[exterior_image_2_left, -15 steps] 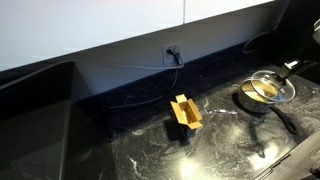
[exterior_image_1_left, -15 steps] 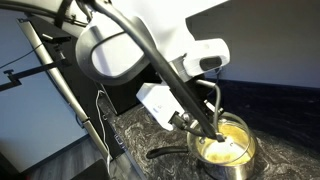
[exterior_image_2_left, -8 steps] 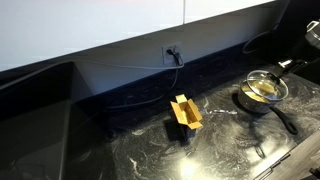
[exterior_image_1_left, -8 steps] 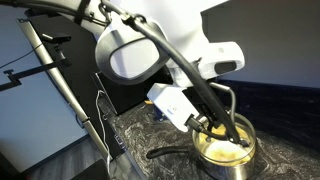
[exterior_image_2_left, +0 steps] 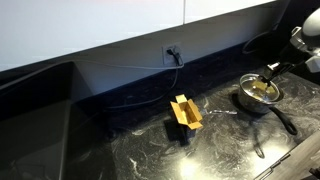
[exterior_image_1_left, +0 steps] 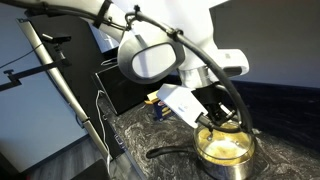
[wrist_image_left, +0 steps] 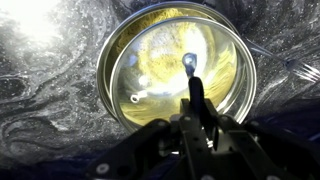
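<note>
A steel pot (exterior_image_1_left: 226, 152) with something yellow inside stands on the dark marbled counter; it also shows in an exterior view (exterior_image_2_left: 257, 95). A glass lid with a metal rim (wrist_image_left: 150, 60) fills the wrist view and lies level over the pot's mouth. Whether it rests on the rim I cannot tell. My gripper (wrist_image_left: 196, 118) is shut on the lid's black handle (wrist_image_left: 194, 92), straight above the pot. In both exterior views the gripper (exterior_image_1_left: 222, 120) (exterior_image_2_left: 271, 70) stands over the pot.
The pot's long black handle (exterior_image_2_left: 283, 119) points to the counter's front; it also shows in an exterior view (exterior_image_1_left: 166, 153). A yellow-brown open box (exterior_image_2_left: 184, 112) stands mid-counter. A wall outlet with a cable (exterior_image_2_left: 172, 52) is behind it. A tripod (exterior_image_1_left: 60, 85) stands beside the counter.
The arm has shifted a little sideways and come down. The lid, earlier tilted and raised above the pot, now sits level over its mouth, still gripped.
</note>
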